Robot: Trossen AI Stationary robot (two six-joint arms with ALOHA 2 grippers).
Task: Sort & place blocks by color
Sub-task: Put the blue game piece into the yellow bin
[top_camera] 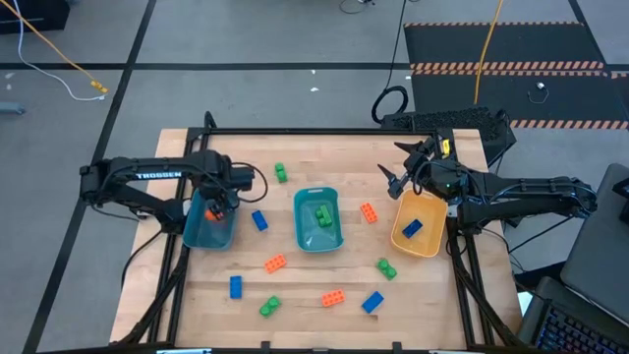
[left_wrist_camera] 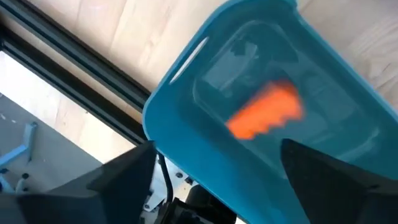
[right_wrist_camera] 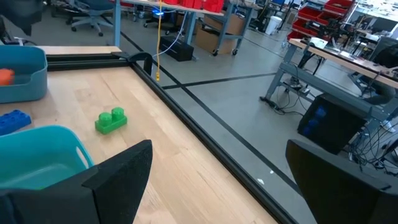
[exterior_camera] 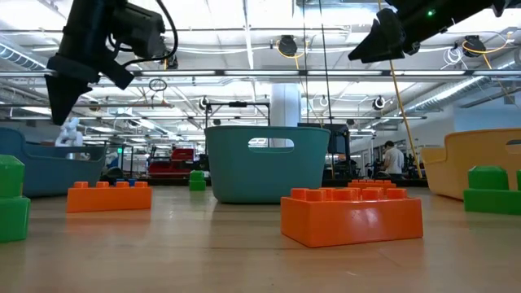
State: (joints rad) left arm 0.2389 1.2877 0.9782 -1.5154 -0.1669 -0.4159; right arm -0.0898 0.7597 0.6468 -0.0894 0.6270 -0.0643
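Observation:
My left gripper (top_camera: pixel 218 204) hangs open above the left teal bin (top_camera: pixel 208 228). In the left wrist view an orange block (left_wrist_camera: pixel 266 111) shows blurred inside that bin (left_wrist_camera: pixel 186 81), between and beyond my fingers. My right gripper (top_camera: pixel 395 180) is open and empty, raised over the far rim of the yellow-tan bowl (top_camera: pixel 418 238), which holds a blue block (top_camera: pixel 412 228). The middle teal bin (top_camera: pixel 318 221) holds a green block (top_camera: pixel 322 214). Loose on the table lie orange blocks (top_camera: pixel 368 212) (top_camera: pixel 275 263) (top_camera: pixel 333 298), blue blocks (top_camera: pixel 259 220) (top_camera: pixel 236 286) (top_camera: pixel 372 302) and green blocks (top_camera: pixel 280 173) (top_camera: pixel 269 307) (top_camera: pixel 385 267).
A black frame rail (top_camera: pixel 324 131) runs along the table's far edge and rails run down both sides. The bins and bowl stand in a row across the middle. Bare wood lies between the bins and along the far strip. Cables and a keyboard (top_camera: pixel 452 123) sit beyond the near right corner.

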